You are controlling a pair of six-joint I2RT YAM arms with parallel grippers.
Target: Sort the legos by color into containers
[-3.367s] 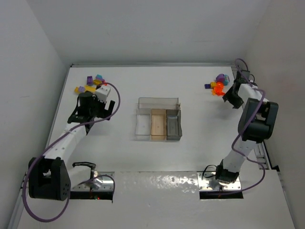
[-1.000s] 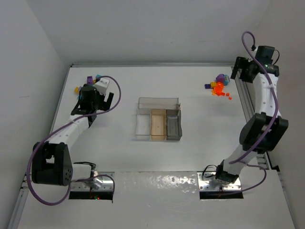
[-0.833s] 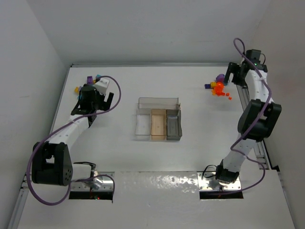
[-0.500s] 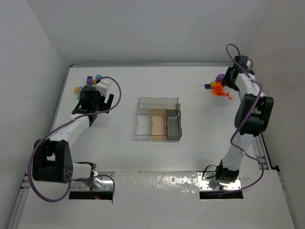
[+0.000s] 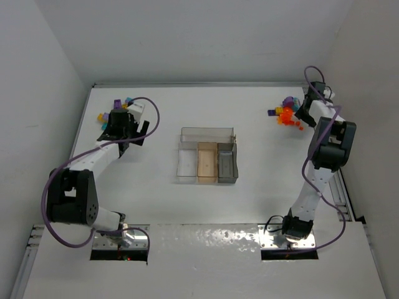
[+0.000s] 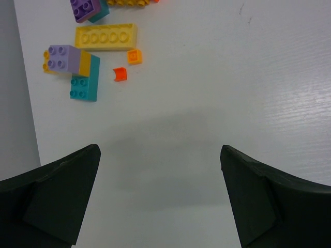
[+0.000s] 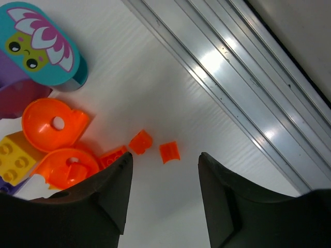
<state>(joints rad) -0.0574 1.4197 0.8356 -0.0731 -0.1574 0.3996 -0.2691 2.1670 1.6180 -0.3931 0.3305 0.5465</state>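
One heap of legos (image 5: 115, 107) lies at the far left and another (image 5: 285, 112) at the far right. The containers are clear, tan and grey bins side by side at mid-table. My left gripper (image 6: 159, 155) hangs open over bare table just short of a long yellow brick (image 6: 106, 37), a purple brick (image 6: 62, 57), a teal brick (image 6: 85, 82) and a tiny orange-red piece (image 6: 120, 74). My right gripper (image 7: 164, 165) is open at about half width with nothing between its fingers. A small orange piece (image 7: 169, 152) lies just ahead of the gap, with another (image 7: 140, 141) beside it.
Round orange pieces (image 7: 51, 124), a yellow brick (image 7: 13, 152) and a teal piece with a flower face (image 7: 44, 44) lie left of the right gripper. An aluminium rail (image 7: 232, 88) runs close along the table's right edge. A wall borders the left heap.
The right arm has swung from over the rail down to the right heap's edge, and its jaws have narrowed. The left gripper has edged closer to the left heap.
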